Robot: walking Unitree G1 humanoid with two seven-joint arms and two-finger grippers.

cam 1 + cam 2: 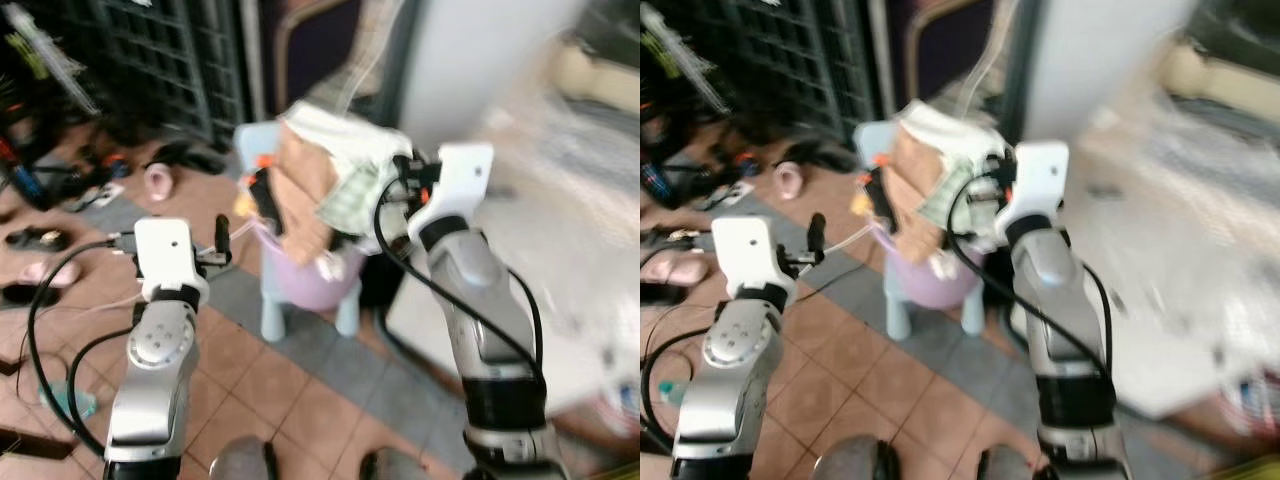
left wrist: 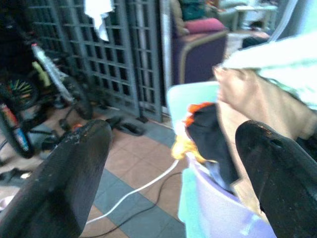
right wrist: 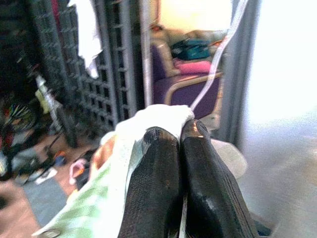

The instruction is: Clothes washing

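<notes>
Item: laundry load. A heap of clothes (image 1: 320, 185) sits piled above the rim of a lilac basket (image 1: 305, 280), centre of the head views. The basket rests on a pale blue plastic chair (image 1: 268, 300), which by the look of it serves to raise the load to arm height.

Item: right gripper (image 3: 179, 136). Raised at centre right of the head views, against the top of the heap. Its fingers are pressed together on a fold of white and green-checked cloth (image 3: 106, 198); probably the first garment to be lifted off.

Item: left gripper (image 1: 222, 240). Held at centre left, just beside the basket but apart from it. Its fingers (image 2: 64, 173) stand wide apart with nothing between them, seemingly ready to steady the basket or take a second piece.

Item: floor. Terracotta tiles (image 1: 250, 370) with a grey strip. A white cord (image 2: 136, 191) trails past the chair's foot and could snag.

Item: edges and room.
- Upper left: dark metal grille (image 1: 170, 50), bicycle (image 2: 29, 94), scattered sandals (image 1: 40, 240). Little room on that side.
- Right: a pale blurred surface; too smeared to identify.
- Open floor lies in the lower centre, towards the robot.
</notes>
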